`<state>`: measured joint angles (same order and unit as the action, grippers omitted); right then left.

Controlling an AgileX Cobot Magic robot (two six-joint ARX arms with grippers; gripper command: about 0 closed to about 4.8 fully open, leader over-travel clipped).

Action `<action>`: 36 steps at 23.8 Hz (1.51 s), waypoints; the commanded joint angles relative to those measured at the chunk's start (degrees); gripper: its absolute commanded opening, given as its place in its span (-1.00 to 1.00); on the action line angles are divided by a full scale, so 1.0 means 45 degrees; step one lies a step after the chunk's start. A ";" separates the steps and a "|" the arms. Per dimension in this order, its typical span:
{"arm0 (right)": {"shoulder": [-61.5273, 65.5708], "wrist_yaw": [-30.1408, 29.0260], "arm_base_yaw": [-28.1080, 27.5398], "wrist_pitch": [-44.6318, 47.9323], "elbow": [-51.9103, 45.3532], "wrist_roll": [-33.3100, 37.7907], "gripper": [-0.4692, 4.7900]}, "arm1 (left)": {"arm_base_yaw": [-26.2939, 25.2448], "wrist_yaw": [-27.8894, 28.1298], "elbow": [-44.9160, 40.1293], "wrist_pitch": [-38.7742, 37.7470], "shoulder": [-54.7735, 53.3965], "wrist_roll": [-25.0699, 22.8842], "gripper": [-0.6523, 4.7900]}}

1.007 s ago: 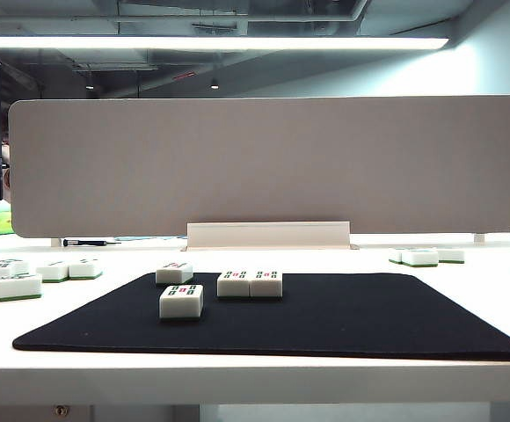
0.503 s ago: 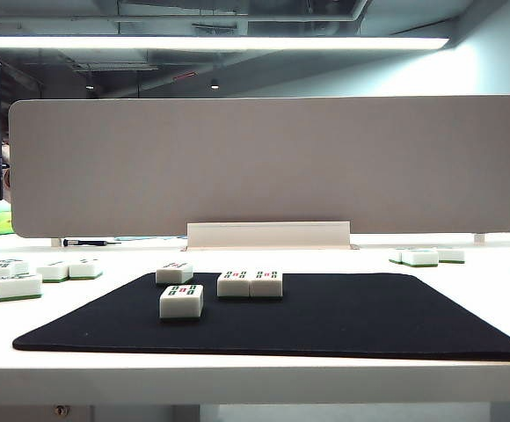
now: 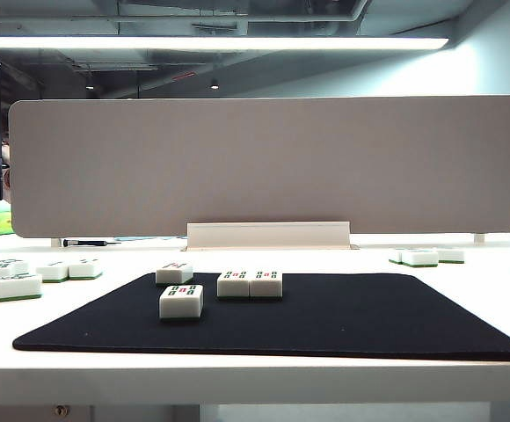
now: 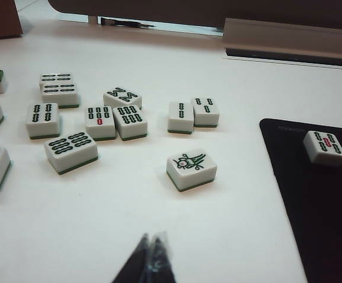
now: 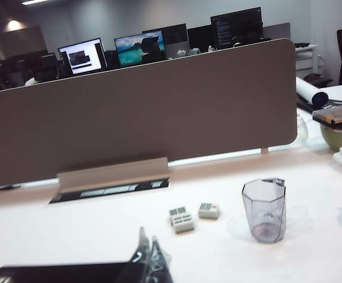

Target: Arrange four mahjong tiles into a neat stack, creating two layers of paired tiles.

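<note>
Four mahjong tiles lie in a single layer on the black mat (image 3: 343, 321) in the exterior view. Two (image 3: 234, 283) (image 3: 265, 283) sit side by side, touching. A third (image 3: 181, 301) lies nearer the front, and a fourth (image 3: 174, 272) sits at the mat's back left edge. Neither gripper shows in that view. In the left wrist view my left gripper (image 4: 152, 239) is shut and empty above the white table, with one tile (image 4: 324, 146) on the mat (image 4: 324, 230) off to its side. My right gripper (image 5: 147, 237) is shut and empty beside the mat's corner (image 5: 53, 274).
Several spare tiles (image 4: 71, 151) lie loose on the white table to the mat's left, one with a bird mark (image 4: 191, 169). On the mat's right are three more tiles (image 5: 181, 219) and a clear plastic cup (image 5: 264, 209). A grey divider panel (image 3: 264, 163) closes the back.
</note>
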<state>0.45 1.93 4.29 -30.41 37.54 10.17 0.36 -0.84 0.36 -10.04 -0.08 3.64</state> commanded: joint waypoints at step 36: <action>-0.0107 -0.8136 0.0000 -0.7519 0.2803 -0.0024 -0.83 | -0.0010 -0.0160 0.0019 -0.0141 -0.0005 0.1248 -0.78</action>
<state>0.64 -34.09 4.29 -64.01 49.91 10.07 0.36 -0.95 0.38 -10.07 -0.08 7.84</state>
